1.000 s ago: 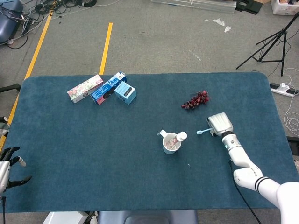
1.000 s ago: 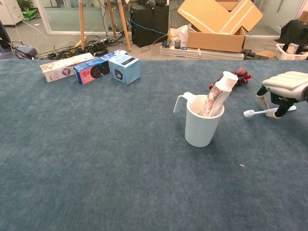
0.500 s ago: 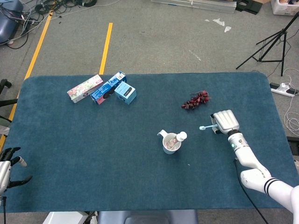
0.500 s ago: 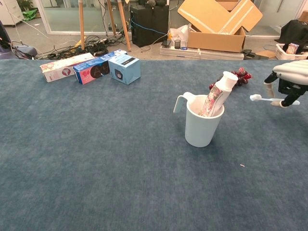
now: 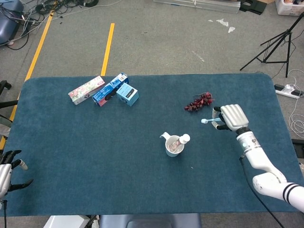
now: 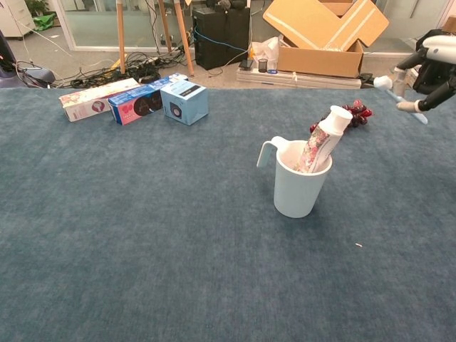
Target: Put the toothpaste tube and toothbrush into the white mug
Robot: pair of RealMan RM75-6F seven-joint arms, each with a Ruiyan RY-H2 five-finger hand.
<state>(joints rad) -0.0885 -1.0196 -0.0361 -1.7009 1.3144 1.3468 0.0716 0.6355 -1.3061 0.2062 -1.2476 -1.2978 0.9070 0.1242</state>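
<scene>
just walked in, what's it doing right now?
The right hand holds the toothbrush in the air, up and to the right of the white mug. The toothpaste tube already stands tilted in the mug. The left hand sits idle at the table's near left edge, holding nothing.

No legible text anywhere. Printed graphics on three boxes at far side of counter: pink floral box (image 6: 96,98), dark blue box (image 6: 137,102), light blue box (image 6: 184,101); lettering too small and blurred to read in either view. Pattern on toothpaste tube (image 6: 318,143) in white mug (image 6: 298,189), no readable brand. Cardboard box (image 6: 324,35) on floor behind: no readable marking.
</scene>
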